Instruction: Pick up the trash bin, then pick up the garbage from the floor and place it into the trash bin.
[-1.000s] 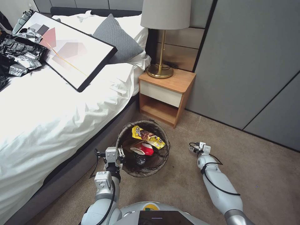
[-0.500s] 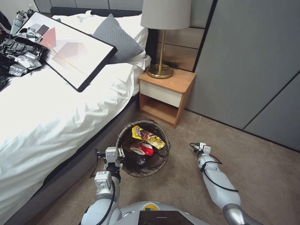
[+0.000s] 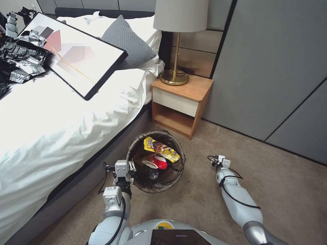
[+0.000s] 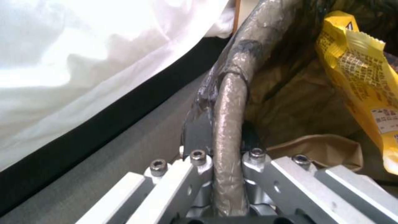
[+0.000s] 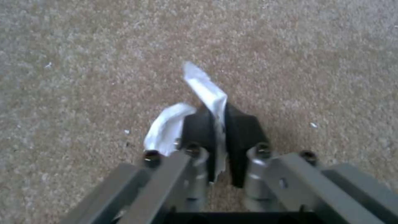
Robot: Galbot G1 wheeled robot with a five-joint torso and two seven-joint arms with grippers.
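Yellow packet [image 3: 161,148] inside trash bin [image 3: 135,147]

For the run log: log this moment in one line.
left gripper: shut on bag-lined round bin rim | right gripper: shut on white tissue scrap, over carpet

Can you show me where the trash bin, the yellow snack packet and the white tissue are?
trash bin [image 3: 136,142]: head view, liner-covered rim.
yellow snack packet [image 3: 160,148]: head view, middle of the packet.
white tissue [image 5: 207,90]: right wrist view, flap above the end effector's pads.
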